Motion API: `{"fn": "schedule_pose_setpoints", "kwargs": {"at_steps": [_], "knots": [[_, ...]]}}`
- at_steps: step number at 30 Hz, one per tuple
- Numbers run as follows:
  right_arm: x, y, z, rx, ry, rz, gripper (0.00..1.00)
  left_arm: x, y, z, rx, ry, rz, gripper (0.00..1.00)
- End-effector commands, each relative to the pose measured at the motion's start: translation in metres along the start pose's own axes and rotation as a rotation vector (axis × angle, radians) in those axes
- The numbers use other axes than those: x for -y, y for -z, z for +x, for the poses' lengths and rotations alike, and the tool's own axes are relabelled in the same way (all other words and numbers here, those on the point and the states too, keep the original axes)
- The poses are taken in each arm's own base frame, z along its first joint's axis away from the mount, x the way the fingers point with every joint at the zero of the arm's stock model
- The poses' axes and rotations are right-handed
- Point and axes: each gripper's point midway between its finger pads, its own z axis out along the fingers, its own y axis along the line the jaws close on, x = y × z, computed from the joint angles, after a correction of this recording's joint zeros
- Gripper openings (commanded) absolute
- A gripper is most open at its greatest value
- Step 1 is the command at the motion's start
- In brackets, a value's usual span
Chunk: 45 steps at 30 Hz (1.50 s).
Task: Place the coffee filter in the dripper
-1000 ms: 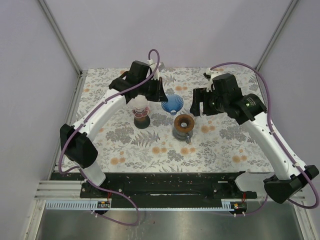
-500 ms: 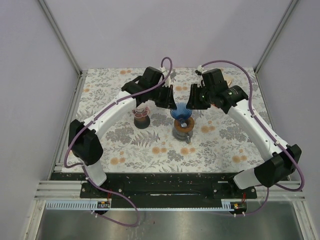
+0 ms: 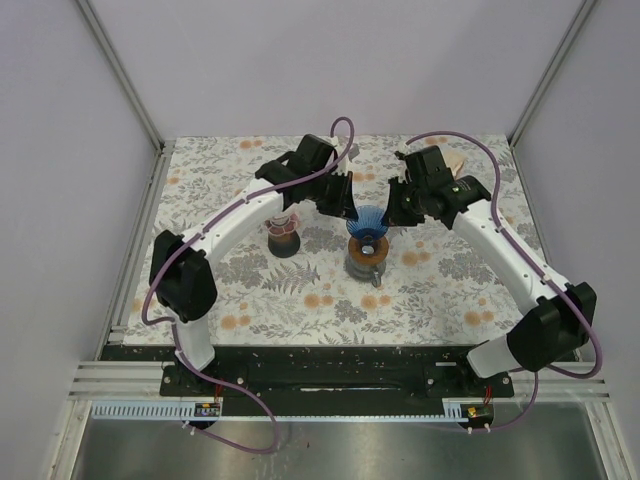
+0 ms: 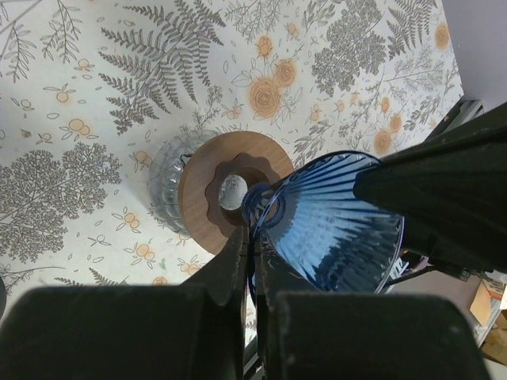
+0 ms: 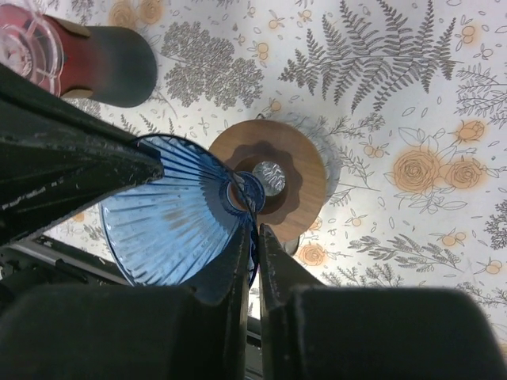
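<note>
The dripper (image 3: 368,222) is a blue ribbed glass cone, hanging tilted just above a wooden ring on a glass server (image 3: 367,258). My left gripper (image 3: 349,205) is shut on its rim from the left; in the left wrist view the fingers (image 4: 238,253) pinch the thin blue edge of the dripper (image 4: 333,229). My right gripper (image 3: 392,212) is shut on the opposite rim, its fingers (image 5: 269,253) pressed on the dripper (image 5: 174,214). A beige paper edge, apparently the coffee filter (image 3: 458,160), peeks out behind the right arm at the back right.
A small dark cup with a red band and clear lid (image 3: 284,232) stands left of the server, also in the right wrist view as the cup (image 5: 103,59). The wooden ring (image 4: 210,190) has a hole at its middle. Purple walls enclose the floral table (image 3: 300,290).
The left gripper carried the dripper rightward to above the wooden ring. The right arm swung in from the right and closed its open jaws on the dripper's far rim.
</note>
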Motion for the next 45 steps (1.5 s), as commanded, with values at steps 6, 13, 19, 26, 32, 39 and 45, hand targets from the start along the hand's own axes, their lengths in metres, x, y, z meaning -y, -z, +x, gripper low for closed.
{"fn": "schedule_pose_setpoints", "kwargs": {"at_steps": [6,13,19,26,32,39,45], "knots": [[0.01,-0.023,0.004,-0.024,0.017,0.011,0.0,0.01,-0.009,-0.018,0.049,-0.045,0.015,0.0],[0.017,-0.03,0.011,-0.049,0.01,0.014,0.0,0.011,-0.011,-0.009,0.028,-0.056,0.019,0.0],[0.025,-0.044,0.023,-0.097,0.0,0.021,0.0,0.003,-0.023,0.007,-0.013,-0.053,-0.003,0.0],[0.033,-0.054,0.033,-0.127,-0.005,0.033,0.0,-0.008,-0.03,0.02,-0.043,-0.049,-0.027,0.0],[0.042,-0.061,0.047,-0.163,-0.008,0.062,0.0,-0.013,-0.037,0.032,-0.068,-0.055,-0.036,0.0],[0.041,-0.068,0.06,-0.197,-0.032,0.044,0.0,-0.018,-0.054,0.069,-0.156,-0.064,-0.046,0.0],[0.051,-0.078,0.079,-0.242,-0.047,0.06,0.0,-0.028,-0.058,0.079,-0.175,-0.072,-0.072,0.0]]}}
